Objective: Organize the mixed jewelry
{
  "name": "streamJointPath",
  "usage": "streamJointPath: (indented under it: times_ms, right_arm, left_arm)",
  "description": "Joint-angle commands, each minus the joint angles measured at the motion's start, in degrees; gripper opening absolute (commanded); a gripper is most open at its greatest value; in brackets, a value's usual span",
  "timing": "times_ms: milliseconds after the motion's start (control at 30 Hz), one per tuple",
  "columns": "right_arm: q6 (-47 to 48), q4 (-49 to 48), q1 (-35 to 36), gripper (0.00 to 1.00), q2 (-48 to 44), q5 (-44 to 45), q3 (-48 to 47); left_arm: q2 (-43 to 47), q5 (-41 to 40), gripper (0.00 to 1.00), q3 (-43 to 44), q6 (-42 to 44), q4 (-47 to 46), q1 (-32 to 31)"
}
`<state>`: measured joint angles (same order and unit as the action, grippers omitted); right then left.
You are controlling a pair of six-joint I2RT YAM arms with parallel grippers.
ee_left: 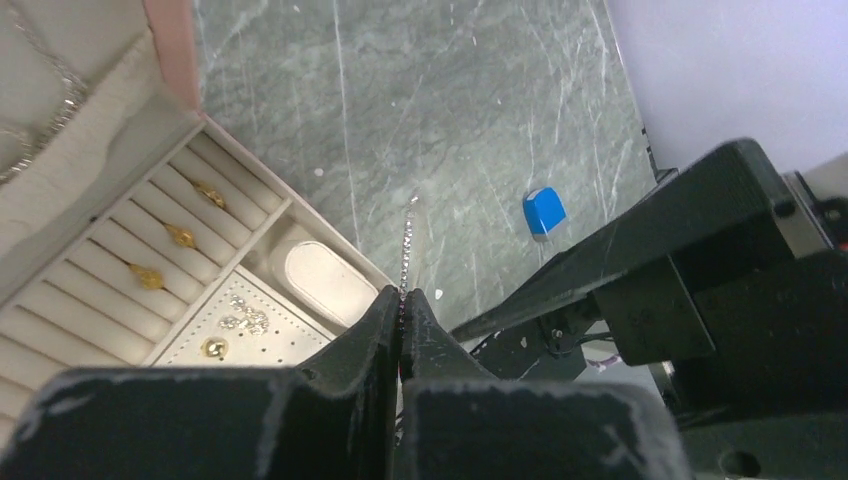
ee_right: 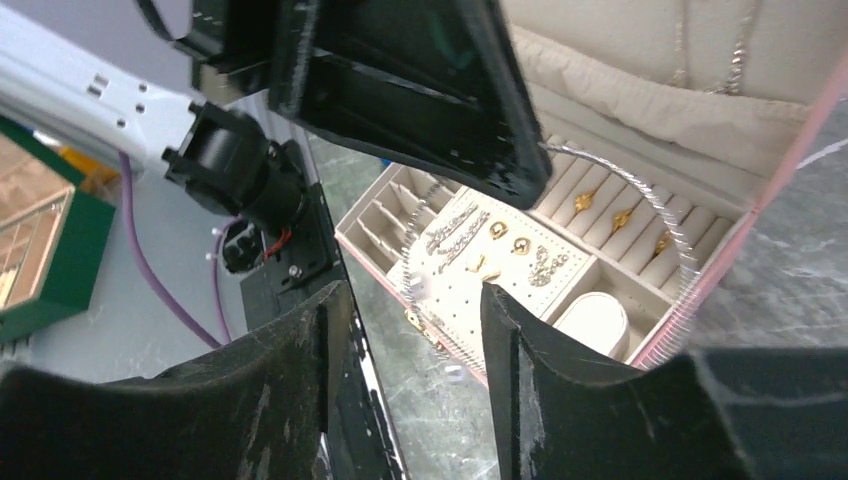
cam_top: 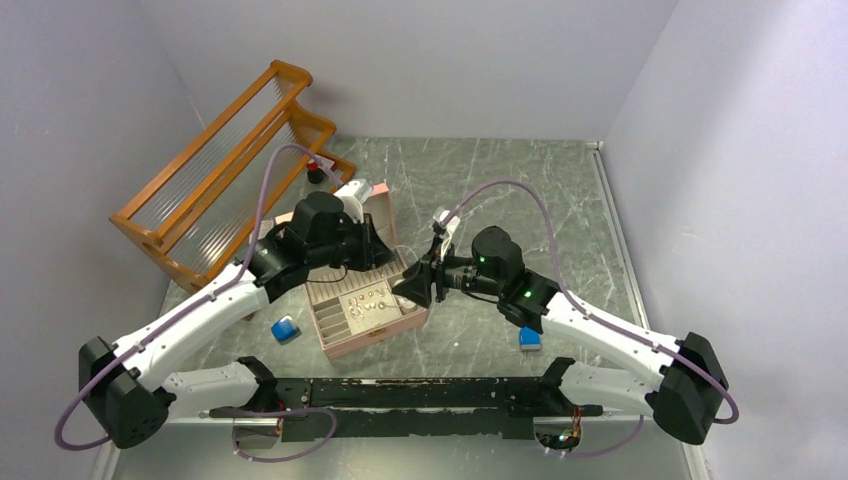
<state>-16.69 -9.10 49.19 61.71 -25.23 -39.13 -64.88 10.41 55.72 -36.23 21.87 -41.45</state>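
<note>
Pinches the wire hoop (ee_left: 406,252) by a sliver of its rim, with the left claw (ee_left: 402,305) pressed together on it and the right claw (ee_right: 408,335) spread, empty, just beside. Could slip from so thin a hold, or swing against the spread claw, and land on the counter (ee_left: 420,120) rather than in the pink box (cam_top: 375,335). Hangs in the air at the open box's edge, between the two claws. Looks thin, silvery, beaded, probably springy, far wider than the gold rings (ee_left: 181,236) and earrings (ee_right: 497,230) below.
</note>
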Motion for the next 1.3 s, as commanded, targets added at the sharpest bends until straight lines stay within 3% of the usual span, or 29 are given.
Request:
streamJointPath:
  times_ms: [0,233,467,867,1267]
  right_arm:
    - [-4.65,2.85,0.21,0.56,-2.88,7.99,-2.86]
    - [-11.65,3.47,0.04,0.61,-6.02,21.50,-2.26]
    - [-19.97,8.21,0.03,0.61,-5.92,38.07,-1.41]
    - [-18.18,16.57,0.03,0.59,17.51,36.55,-12.06]
    - [-17.07,12.80,-0.56,0.38,30.13,35.20,-15.38]
  left_arm:
    - [3.91,-4.95,0.05,4.52,6.19,4.50,0.36]
    - [11.79,-11.28,0.05,4.93,9.16,7.30,0.35]
    - [19.64,-27.10,0.05,3.04,9.02,8.94,0.32]
    - [26.71,-31.65,0.05,1.05,11.49,6.37,0.32]
    - [25.72,-28.32,0.05,-0.26,9.53,5.83,0.32]
